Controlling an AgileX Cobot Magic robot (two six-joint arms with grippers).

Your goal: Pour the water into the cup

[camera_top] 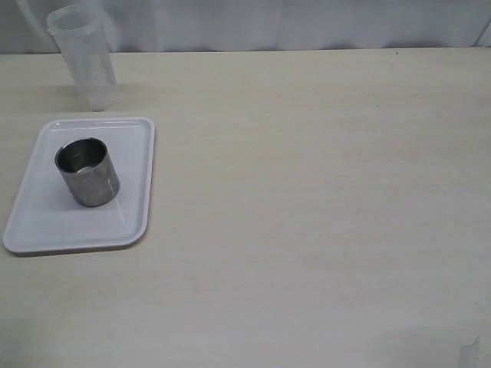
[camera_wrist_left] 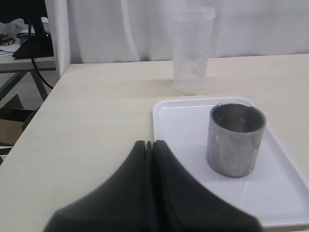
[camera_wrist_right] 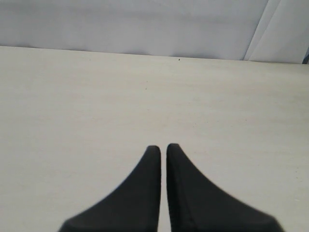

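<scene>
Left wrist view: cup [camera_wrist_left: 236, 140] near left fingers [camera_wrist_left: 137, 193] pressed together; right fingers [camera_wrist_right: 145, 193] likewise

The left gripper [camera_wrist_left: 148, 145] is matte black, each half broad at the base and curving to a narrow rounded tip; the right gripper [camera_wrist_right: 163, 147] looks identical.

The blurred black left gripper [camera_wrist_left: 148, 143] hides the near corner of the white rectangular plastic tray [camera_wrist_left: 178, 130], whose opposite side the picture's edge cuts off.

Bright even light, soft faint shadows, slightly washed-out — left tool [camera_wrist_left: 148, 143] blurred.
</scene>
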